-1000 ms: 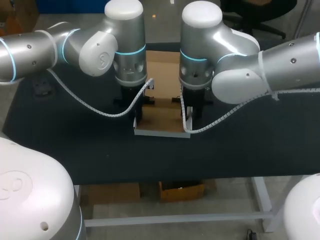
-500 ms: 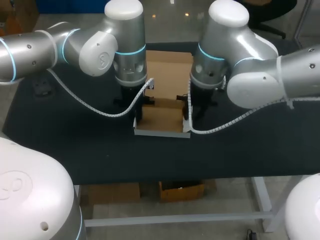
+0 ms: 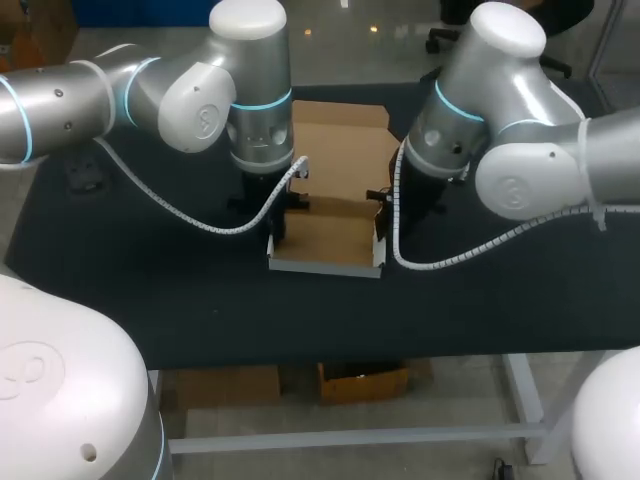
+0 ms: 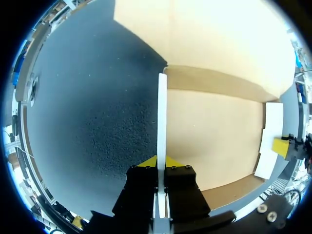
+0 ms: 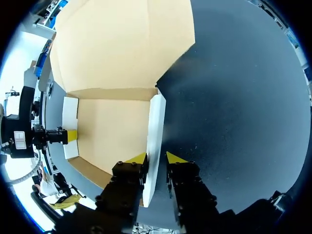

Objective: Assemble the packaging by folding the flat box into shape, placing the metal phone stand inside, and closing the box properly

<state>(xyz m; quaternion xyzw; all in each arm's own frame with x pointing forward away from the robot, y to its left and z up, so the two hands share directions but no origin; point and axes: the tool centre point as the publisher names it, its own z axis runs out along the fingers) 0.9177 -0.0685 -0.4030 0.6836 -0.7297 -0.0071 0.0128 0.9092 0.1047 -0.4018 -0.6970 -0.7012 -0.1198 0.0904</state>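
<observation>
Two arms met over the cardboard box (image 3: 325,235), which lay open near the middle of the black table (image 3: 150,290). Its brown floor faced up and its wide lid flap (image 3: 340,140) lay flat on the far side. The left hand (image 4: 157,163) was clamped narrowly on the white left side wall (image 4: 162,117), which stood upright on edge with a yellow tip pressed to each face. The right hand (image 5: 156,158) straddled the white right side wall (image 5: 155,126), which also stood raised, leaning slightly. That hand was still closing and had not yet gripped the wall. From the left wrist camera, the right hand showed at the box's opposite edge, beside the white wall there.
</observation>
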